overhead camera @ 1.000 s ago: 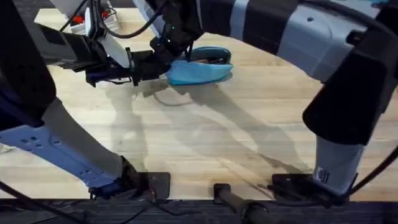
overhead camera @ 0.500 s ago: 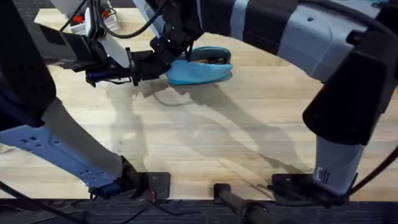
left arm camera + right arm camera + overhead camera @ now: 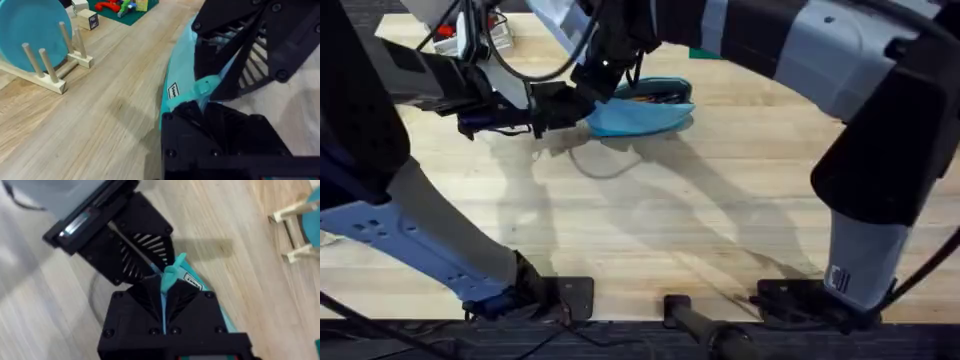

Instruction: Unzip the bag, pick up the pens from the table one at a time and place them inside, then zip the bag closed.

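The bag (image 3: 650, 118) lies on the far middle of the surface (image 3: 650, 240), and both my arms meet at its left end. My left jaws are pressed together on the cloth of that end, as far as the left wrist view lets me judge, pinning the bag down. My right jaws, reaching across from the other side, are pinched on the teal zipper pull (image 3: 169, 274), which stands up between them just beside the left jaws. From above, the mouth of the bag gapes along its top, with something dark and reddish lying inside. I take that for the pens already stowed, so the unzipping and loading look done. The closing run is what remains, and with the pull at the end of the track it has hardly started. Against the picture a second ago, the bag has not shifted and its mouth is no narrower. My right wrist has turned over the pull, while my left arm sits where it was.
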Available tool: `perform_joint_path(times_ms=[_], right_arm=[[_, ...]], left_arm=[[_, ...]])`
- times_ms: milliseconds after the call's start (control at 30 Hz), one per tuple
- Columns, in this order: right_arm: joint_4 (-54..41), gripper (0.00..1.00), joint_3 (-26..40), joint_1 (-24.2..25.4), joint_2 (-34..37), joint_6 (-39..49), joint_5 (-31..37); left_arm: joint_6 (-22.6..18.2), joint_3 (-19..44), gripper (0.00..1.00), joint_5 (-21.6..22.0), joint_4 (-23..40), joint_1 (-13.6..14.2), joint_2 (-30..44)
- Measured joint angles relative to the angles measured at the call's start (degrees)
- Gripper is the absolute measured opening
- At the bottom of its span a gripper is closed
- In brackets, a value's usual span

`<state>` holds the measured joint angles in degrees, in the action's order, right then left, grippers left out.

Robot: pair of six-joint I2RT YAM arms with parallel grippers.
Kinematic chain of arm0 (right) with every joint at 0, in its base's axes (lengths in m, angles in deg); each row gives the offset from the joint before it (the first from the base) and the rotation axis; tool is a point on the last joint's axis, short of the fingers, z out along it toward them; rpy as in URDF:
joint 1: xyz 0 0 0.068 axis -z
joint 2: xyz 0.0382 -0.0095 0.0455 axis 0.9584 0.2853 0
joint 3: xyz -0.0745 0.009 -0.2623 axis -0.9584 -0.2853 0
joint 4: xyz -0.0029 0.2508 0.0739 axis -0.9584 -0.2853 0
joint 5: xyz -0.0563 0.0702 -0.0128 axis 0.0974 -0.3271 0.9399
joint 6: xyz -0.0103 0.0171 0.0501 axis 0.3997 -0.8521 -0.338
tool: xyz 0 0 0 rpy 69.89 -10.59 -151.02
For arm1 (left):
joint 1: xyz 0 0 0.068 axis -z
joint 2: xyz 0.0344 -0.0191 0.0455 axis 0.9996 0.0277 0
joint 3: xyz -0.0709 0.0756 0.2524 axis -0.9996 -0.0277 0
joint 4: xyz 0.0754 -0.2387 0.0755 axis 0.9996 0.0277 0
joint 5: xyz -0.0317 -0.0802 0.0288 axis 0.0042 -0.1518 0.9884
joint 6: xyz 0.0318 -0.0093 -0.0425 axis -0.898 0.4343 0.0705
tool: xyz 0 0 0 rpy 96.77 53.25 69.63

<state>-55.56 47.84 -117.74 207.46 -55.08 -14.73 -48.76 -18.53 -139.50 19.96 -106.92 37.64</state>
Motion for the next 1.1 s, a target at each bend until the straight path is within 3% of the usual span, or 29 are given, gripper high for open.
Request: perform_joint_path(times_ms=[267, 1100], right_arm=[[-0.47, 0.030, 0.07, 0.99, 0.00, 9.32, -3.72], [-6.56, 0.030, 0.09, 7.79, -1.75, 18.26, -14.89]], left_arm=[[0.00, -0.04, 0.043, 0.00, 0.00, 0.00, 0.02], [0.02, -0.04, 0.042, -1.91, 0.00, 0.52, 0.00]])
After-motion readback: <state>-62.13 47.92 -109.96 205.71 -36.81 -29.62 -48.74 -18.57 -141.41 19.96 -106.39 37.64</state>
